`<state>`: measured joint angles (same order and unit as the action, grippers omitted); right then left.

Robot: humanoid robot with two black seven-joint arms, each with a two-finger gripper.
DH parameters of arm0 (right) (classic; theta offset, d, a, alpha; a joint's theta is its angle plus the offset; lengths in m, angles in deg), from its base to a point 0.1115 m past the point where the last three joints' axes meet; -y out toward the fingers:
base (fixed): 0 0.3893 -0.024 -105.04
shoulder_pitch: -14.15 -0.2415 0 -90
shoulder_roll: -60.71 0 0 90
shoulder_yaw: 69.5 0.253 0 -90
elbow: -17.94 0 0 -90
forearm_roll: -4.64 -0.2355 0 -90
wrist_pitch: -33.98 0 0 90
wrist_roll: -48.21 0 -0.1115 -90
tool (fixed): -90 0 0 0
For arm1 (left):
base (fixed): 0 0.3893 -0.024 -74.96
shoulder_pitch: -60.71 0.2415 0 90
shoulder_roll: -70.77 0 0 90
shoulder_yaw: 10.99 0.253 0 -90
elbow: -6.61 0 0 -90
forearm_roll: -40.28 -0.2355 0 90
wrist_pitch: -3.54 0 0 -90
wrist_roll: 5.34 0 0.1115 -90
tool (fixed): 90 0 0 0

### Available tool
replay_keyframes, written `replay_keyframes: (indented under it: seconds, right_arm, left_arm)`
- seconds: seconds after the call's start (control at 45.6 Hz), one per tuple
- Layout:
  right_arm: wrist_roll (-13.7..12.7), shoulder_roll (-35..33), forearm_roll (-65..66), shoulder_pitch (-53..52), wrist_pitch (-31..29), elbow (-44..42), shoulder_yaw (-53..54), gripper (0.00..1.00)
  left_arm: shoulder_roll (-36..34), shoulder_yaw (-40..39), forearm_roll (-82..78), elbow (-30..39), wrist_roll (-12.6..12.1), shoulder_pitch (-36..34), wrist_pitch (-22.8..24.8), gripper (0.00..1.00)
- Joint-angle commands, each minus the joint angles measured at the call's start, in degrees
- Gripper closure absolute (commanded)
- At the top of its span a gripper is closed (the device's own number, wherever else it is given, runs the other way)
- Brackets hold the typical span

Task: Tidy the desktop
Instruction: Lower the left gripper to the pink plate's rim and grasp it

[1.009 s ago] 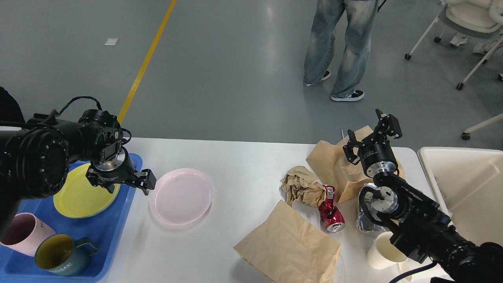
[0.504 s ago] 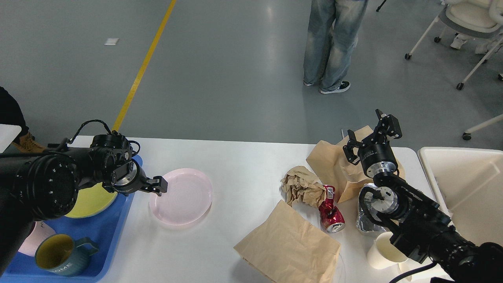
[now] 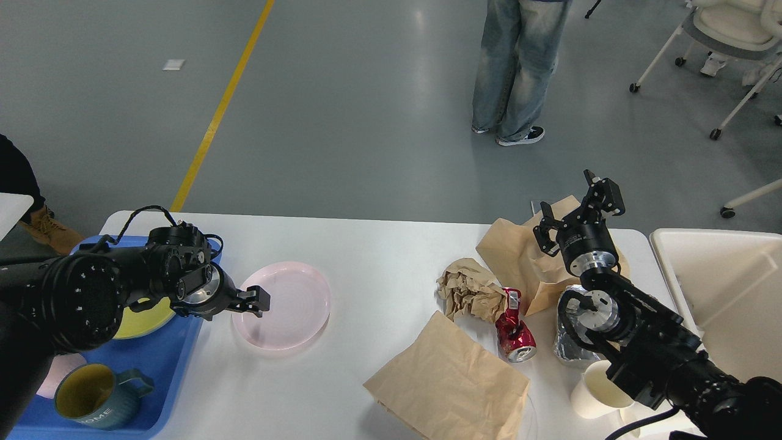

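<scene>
The white desktop (image 3: 379, 256) holds a pink plate (image 3: 290, 305) left of centre. My left gripper (image 3: 256, 300) is low at the plate's left rim, its fingers reaching over the rim wide open; the plate lies flat on the table. On the right lie a crumpled brown paper (image 3: 467, 293), a crushed red can (image 3: 513, 327), a flat brown paper bag (image 3: 449, 382), another brown bag (image 3: 513, 253), a foil wrap (image 3: 565, 348) and a white paper cup (image 3: 595, 391). My right gripper (image 3: 577, 205) is open and empty, raised above the far brown bag.
A blue tray (image 3: 165, 360) at the left holds a yellow plate (image 3: 137, 321), a teal mug (image 3: 91, 397) and a pink mug (image 3: 58, 376). A cream-white bin (image 3: 727, 293) stands at the right edge. A person (image 3: 519, 67) stands beyond the table; chairs (image 3: 727, 30) stand at the far right.
My left gripper has moved down and to the right, from above the yellow plate on the tray to the pink plate's left rim. The right arm has not moved.
</scene>
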<state>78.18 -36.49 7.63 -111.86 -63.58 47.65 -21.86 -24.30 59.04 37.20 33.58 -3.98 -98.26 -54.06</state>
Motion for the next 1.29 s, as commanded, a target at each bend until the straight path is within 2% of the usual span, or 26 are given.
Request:
replay_keyframes:
  seconds: [0.0,0.329,0.46,0.614,0.965,1.162,1.272]
  right_arm:
    - [0.01,0.00,0.00,-0.03,0.00,0.00,0.00,0.00]
    - [-0.08,0.00,0.00,-0.03,0.00,0.00,0.00,0.00]
    - [0.01,0.00,0.00,-0.03,0.00,0.00,0.00,0.00]
    - [0.01,0.00,0.00,-0.03,0.00,0.00,0.00,0.00]
    - [0.01,0.00,0.00,0.06,0.00,0.00,0.00,0.00]
    - [0.01,0.00,0.00,0.06,0.00,0.00,0.00,0.00]
    - [0.01,0.00,0.00,-0.03,0.00,0.00,0.00,0.00]
  left_arm:
    - [0.41,-1.30,0.00,0.02,-0.12,0.85,0.29,0.04]
    - [0.50,-1.47,0.09,-0.07,-0.12,2.17,-3.14,0.05]
    - [0.24,-2.53,0.17,0.02,-0.04,3.05,-3.31,0.11]
    - [0.32,-2.79,0.17,0.11,-0.04,3.14,-1.82,0.35]
    - [-0.73,-3.14,0.44,0.11,-0.04,3.05,0.64,0.64]
    - [-1.52,-3.14,0.44,0.02,0.05,2.52,7.58,0.92]
    - [-1.96,-3.23,0.44,-0.07,0.05,2.44,9.34,1.00]
